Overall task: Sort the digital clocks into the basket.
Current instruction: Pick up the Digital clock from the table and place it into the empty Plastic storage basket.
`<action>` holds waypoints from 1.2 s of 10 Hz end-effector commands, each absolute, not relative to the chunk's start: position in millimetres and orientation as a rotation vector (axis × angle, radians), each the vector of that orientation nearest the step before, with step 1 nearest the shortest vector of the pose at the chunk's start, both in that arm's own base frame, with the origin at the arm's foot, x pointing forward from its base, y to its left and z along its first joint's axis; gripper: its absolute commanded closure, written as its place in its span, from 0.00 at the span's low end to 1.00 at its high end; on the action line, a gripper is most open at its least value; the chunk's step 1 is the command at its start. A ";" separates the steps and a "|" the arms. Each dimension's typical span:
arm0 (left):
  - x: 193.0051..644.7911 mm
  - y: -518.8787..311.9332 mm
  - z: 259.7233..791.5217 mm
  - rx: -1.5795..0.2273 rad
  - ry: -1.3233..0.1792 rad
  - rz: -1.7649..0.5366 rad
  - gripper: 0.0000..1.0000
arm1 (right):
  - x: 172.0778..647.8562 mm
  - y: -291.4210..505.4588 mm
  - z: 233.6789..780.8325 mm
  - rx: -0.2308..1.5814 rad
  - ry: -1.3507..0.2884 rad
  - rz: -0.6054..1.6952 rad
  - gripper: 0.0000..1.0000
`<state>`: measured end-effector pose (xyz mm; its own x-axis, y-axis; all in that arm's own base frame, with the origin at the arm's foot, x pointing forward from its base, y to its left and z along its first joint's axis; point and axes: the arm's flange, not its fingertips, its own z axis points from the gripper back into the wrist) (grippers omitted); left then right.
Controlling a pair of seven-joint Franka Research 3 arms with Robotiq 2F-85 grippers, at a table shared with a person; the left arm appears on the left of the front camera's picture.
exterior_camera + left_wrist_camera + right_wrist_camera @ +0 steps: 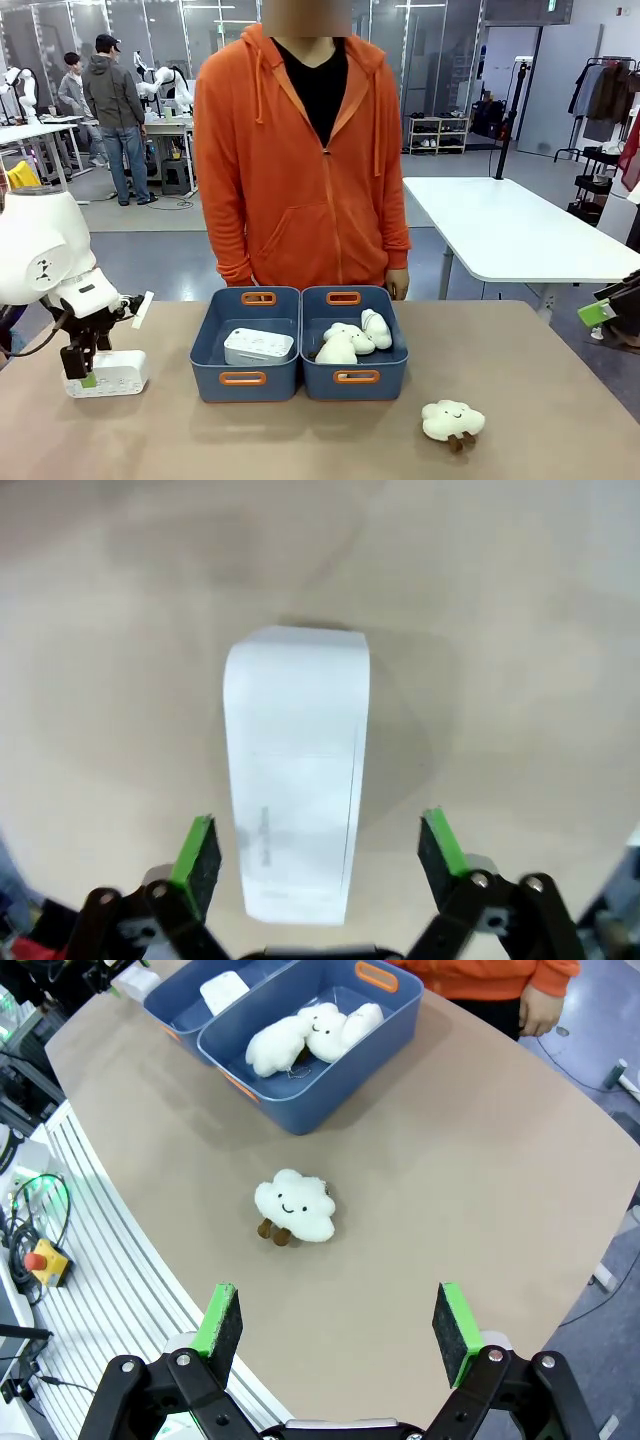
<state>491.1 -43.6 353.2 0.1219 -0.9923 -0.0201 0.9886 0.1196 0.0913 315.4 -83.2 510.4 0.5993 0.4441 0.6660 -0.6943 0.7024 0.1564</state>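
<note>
The second clock lies on the worktop at the near left, and my left gripper hangs right over it with jaws spread wide on either side, not yet touching it. The first clock already sits in the left basket. My right gripper waits wide and empty near the cloud toy; if I close off-centre, I judge the smooth case could twist or slip out.

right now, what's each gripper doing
left gripper: open, straddling the digital clock on the table, not gripping.
right gripper: open, holding nothing.
</note>
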 end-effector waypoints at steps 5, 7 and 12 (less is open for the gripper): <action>511.9 -19.7 325.6 -0.058 -0.156 -1.356 1.00 | 316.8 -84.6 507.5 0.422 -0.650 0.699 0.04; 507.9 -15.8 328.7 -0.108 -0.123 -1.350 1.00 | 316.8 -84.6 507.5 0.422 -0.650 0.699 0.04; 486.2 -65.5 466.7 -0.180 -0.383 -1.195 1.00 | 316.8 -84.6 507.5 0.422 -0.650 0.699 0.04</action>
<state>488.5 -43.6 444.2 0.2816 -0.9077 0.3110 0.9478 0.3137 0.0576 315.4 -83.2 510.4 0.5993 0.4442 0.6660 -0.6945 0.7023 0.1565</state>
